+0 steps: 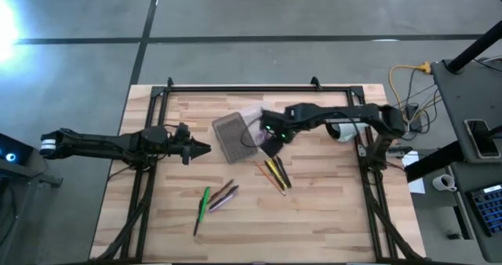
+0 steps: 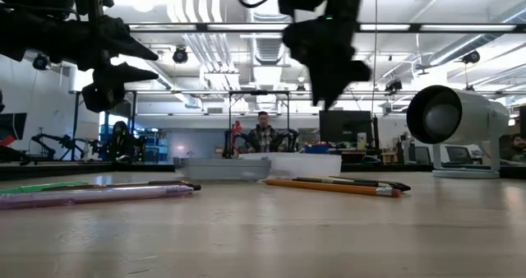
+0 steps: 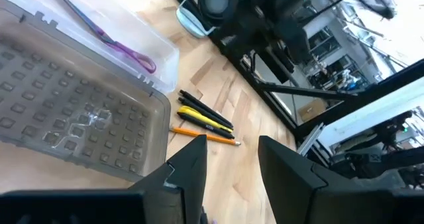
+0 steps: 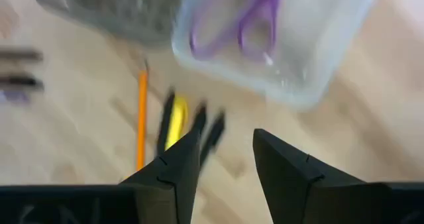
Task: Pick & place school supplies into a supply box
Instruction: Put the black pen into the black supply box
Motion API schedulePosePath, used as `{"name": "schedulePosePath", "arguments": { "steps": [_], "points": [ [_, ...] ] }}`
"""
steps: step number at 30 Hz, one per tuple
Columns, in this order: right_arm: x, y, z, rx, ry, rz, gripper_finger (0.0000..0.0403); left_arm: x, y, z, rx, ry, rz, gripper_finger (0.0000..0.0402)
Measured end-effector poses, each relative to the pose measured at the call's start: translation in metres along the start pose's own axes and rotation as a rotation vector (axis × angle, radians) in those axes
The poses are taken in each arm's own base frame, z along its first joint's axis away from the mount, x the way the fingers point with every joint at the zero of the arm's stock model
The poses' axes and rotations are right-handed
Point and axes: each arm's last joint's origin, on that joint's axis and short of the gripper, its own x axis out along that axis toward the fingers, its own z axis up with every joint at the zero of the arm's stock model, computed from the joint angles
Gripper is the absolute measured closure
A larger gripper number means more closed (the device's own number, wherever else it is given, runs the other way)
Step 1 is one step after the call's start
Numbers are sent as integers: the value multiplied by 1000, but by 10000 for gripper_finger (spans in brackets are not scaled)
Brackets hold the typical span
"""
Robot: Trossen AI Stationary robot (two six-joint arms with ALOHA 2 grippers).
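The supply box (image 1: 233,136) lies open on the table, its grey ribbed half (image 3: 73,111) beside its clear half (image 4: 291,45). The purple-handled scissors (image 4: 246,17) (image 3: 118,46) lie inside the clear half. A yellow pen (image 4: 175,128), an orange pencil (image 4: 141,118) and dark pens (image 1: 276,173) lie on the table near the box. A green pen (image 1: 202,204) and brownish pens (image 1: 223,194) lie nearer the near edge. My right gripper (image 4: 225,161) (image 1: 271,145) hovers open above the box's right end and the yellow pen. My left gripper (image 3: 232,164) (image 1: 200,149) hangs open, left of the box.
A white round device (image 1: 341,130) (image 2: 452,118) stands on the table right of the box, under my right arm. Black frame rails (image 1: 235,87) run along the table's far and side edges. People and benches show in the room beyond (image 2: 263,134).
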Motion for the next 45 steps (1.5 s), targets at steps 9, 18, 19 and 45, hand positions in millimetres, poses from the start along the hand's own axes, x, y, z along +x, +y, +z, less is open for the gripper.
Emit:
{"name": "schedulePosePath", "arguments": {
  "steps": [9,18,19,45],
  "points": [
    [26,5,-67,144,135,-51,273,0,0,0,1,1,2,281],
    [67,17,-69,275,144,-142,289,0,1,-1,1,3,5,281],
    [71,17,-68,283,149,-152,291,0,1,-1,1,3,5,281],
    [112,35,-56,198,149,-176,320,0,2,-2,-1,11,15,281]
  ]
}}
